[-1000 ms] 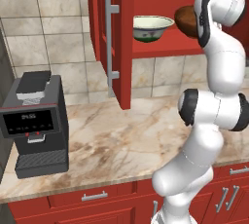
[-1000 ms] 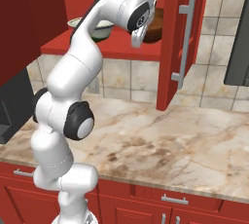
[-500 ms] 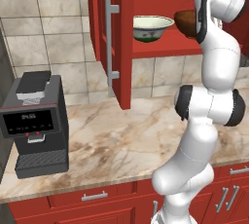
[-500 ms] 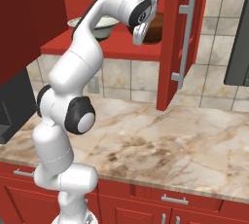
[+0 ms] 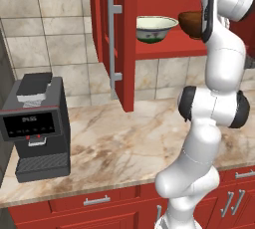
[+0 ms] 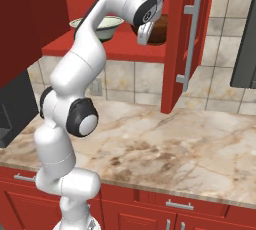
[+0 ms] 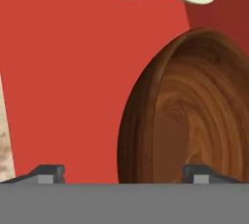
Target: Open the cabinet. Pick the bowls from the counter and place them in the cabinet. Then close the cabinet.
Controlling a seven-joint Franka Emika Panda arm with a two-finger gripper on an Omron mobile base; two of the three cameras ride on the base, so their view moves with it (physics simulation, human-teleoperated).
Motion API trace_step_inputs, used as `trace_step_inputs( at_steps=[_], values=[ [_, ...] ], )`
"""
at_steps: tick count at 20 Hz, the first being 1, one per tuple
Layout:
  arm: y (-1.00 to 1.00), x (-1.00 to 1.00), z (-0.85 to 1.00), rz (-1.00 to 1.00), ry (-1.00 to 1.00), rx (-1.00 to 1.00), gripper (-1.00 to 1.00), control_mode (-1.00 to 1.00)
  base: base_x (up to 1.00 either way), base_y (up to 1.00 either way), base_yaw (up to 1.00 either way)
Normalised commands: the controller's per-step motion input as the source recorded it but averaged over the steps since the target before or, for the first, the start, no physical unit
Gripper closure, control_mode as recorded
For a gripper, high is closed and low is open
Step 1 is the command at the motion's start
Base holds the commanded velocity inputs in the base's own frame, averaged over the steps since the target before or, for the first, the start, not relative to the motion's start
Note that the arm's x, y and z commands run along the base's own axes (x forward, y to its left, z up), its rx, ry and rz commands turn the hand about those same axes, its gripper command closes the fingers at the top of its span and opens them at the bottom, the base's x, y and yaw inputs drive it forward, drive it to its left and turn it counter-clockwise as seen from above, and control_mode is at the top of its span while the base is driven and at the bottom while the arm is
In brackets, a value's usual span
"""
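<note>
Wooden bowl (image 7: 194,116) sits just beside ceramic bowl (image 5: 156,28), gripper (image 7: 124,172) jaws seemingly apart.

No readable text anywhere I can see. The coffee machine (image 5: 36,126) on the counter (image 5: 124,148) has a dark front display with small pale marks, too blurred to read. Cabinet (image 5: 124,34), bowls, tiles and the drawers below carry no labels, brands or numbers.
</note>
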Motion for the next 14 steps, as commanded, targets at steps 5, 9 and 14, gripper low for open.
trace_step_inputs(
  at_steps=[5,9,14],
  values=[
    [0.0,-0.45,-0.19,0.0,-0.12,0.0,-1.0,-1.0,0.0,0.0,0.0],
    [0.0,-0.7,-0.55,0.0,-0.1,-0.01,-1.0,-1.0,0.0,0.0,0.0],
    [0.0,-0.74,-0.6,0.01,-0.1,-0.03,-1.0,-1.0,0.0,0.0,0.0]
  ],
)
